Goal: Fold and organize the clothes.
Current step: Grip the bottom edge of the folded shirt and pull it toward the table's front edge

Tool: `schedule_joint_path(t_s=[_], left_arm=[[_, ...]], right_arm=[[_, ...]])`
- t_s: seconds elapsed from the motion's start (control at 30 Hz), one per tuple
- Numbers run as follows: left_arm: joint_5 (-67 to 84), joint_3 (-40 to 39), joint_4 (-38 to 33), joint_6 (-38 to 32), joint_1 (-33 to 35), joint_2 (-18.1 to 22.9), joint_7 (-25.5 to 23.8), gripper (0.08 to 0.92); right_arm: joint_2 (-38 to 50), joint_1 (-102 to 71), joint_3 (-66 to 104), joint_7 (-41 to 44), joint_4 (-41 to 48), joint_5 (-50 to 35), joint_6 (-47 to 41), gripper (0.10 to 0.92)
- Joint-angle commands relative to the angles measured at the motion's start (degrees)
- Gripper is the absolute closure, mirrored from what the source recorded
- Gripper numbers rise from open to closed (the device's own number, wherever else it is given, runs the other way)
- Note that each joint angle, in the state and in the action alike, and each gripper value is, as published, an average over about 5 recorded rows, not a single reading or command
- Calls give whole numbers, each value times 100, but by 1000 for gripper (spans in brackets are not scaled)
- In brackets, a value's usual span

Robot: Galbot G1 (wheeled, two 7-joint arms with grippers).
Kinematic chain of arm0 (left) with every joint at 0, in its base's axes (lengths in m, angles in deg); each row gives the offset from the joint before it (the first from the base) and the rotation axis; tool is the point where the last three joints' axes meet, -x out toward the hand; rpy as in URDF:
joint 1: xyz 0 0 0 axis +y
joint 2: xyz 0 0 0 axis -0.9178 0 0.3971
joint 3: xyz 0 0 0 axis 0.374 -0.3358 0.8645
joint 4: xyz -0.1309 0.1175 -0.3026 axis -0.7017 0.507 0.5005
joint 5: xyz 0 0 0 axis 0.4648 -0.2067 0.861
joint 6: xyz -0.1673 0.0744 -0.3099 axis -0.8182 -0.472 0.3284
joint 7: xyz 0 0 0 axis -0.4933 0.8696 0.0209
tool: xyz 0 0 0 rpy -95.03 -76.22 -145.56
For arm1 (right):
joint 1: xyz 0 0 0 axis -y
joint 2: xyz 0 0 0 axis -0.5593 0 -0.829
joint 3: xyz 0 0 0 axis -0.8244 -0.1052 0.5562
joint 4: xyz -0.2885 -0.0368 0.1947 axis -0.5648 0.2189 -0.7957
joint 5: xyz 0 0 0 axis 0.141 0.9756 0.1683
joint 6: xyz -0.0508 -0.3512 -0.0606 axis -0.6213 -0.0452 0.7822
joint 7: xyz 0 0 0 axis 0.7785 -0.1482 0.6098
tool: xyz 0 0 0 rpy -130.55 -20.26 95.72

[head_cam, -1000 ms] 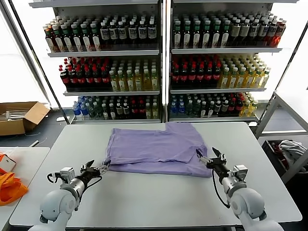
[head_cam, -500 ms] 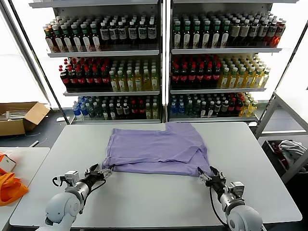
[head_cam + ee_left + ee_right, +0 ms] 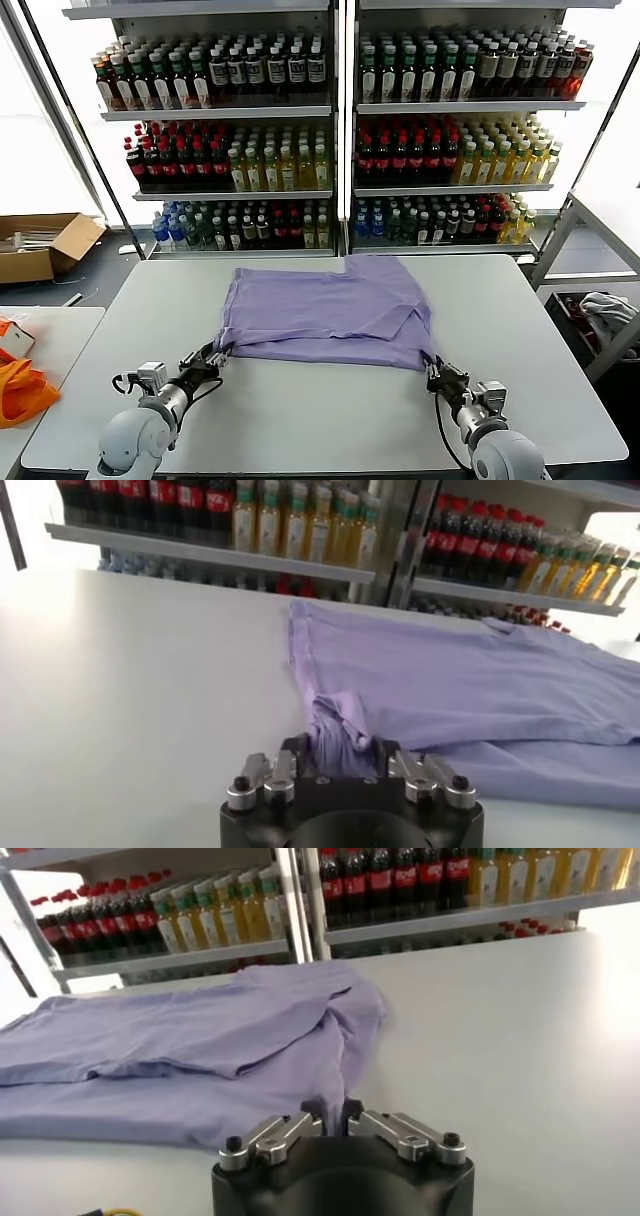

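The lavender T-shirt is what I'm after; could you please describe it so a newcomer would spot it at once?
Start at the grey table in front of the drinks shelves. The lavender T-shirt lies half folded across its middle, its near corners pinched by the left tool and right tool. It is the only purple cloth there, unlike the orange fabric on the side table.

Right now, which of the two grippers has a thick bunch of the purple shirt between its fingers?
The left gripper: a gathered wad of the T-shirt fills it at the near left corner. The right gripper pinches only a thin edge.
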Motion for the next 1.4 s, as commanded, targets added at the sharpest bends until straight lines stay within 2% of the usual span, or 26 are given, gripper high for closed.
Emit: schedule_joint_path(t_s=[0.03, 0.3, 0.4, 0.5, 0.83, 1.03, 1.2, 1.3, 1.4], left_arm=[[-294, -55, -49, 31, 190, 71, -96, 596], [-292, 30, -169, 26, 336, 87, -186, 835], [-291, 90, -256, 27, 387, 131, -188, 894], [-297, 233, -601, 34, 665, 211, -200, 900], [-733, 647, -1952, 41, 2304, 597, -331, 900], [-838, 1002, -2409, 41, 3154, 724, -393, 900], [-914, 1194, -2669, 41, 3512, 681, -448, 901], [-966, 1246, -2732, 43, 3558, 652, -455, 905], [-993, 1257, -2791, 50, 3527, 633, -435, 902]], right_arm=[[48, -42, -14, 10, -34, -41, -29, 893], [307, -203, 42, 109, -182, -113, 145, 893], [419, -277, 55, 94, -315, -146, 138, 893], [644, -501, 67, 62, -603, -159, 129, 893], [1282, -1667, 336, -25, -1516, -145, 236, 893], [1371, -2360, 630, -73, -1964, -47, 241, 893], [1281, -2489, 646, -57, -2059, 12, 199, 892], [1158, -2518, 623, -53, -2156, 5, 181, 851], [990, -2512, 650, -62, -2238, 14, 203, 767]])
